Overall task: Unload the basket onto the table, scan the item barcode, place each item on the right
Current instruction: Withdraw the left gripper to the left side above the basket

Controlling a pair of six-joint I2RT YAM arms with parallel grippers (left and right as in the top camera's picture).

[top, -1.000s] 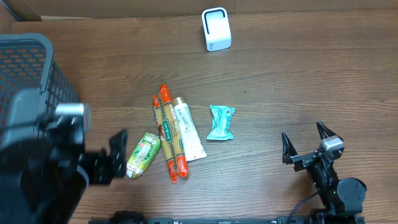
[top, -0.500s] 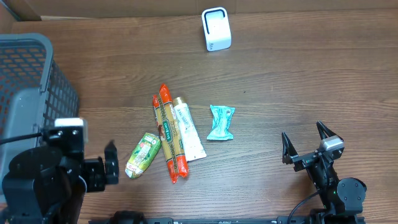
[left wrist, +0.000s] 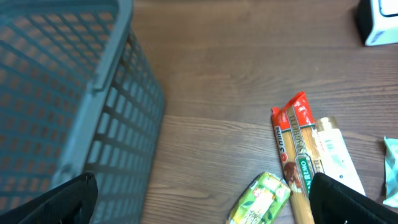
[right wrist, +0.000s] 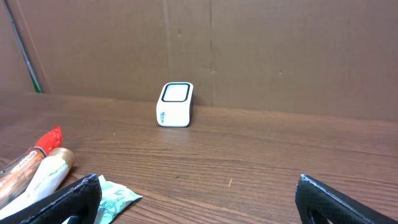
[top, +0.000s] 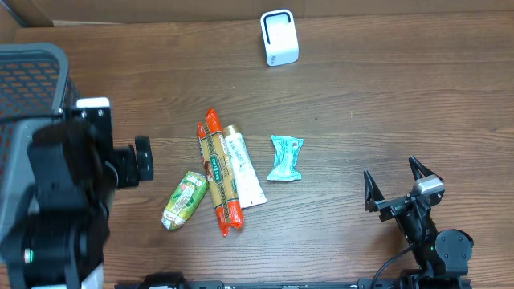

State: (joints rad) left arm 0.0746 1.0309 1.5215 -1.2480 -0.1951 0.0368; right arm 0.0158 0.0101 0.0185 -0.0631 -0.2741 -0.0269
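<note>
left tool (left wrist: pixel 202 208) spread, empty, beside grey mesh basket (left wrist: pixel 62 93) | right tool (top: pixel 392 181) spread, empty | white boxy scanner (top: pixel 279 37) upright on table (top: pixel 401 96)

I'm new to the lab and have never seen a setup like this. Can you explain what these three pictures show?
These are two robot arms at a brown wooden table, each ending in a two-finger gripper. One picture looks down from a fixed camera above; the other two come from cameras on the wrists, so the dark shapes at their bottom corners are that arm's own fingers. The left gripper and right gripper are both open and hold nothing. On the table lie a green snack pouch, a long tan packet with red ends, a white tube and a crumpled teal wrapper. A grey plastic mesh basket stands at the left, and a small white box-shaped scanner at the far side.
</note>
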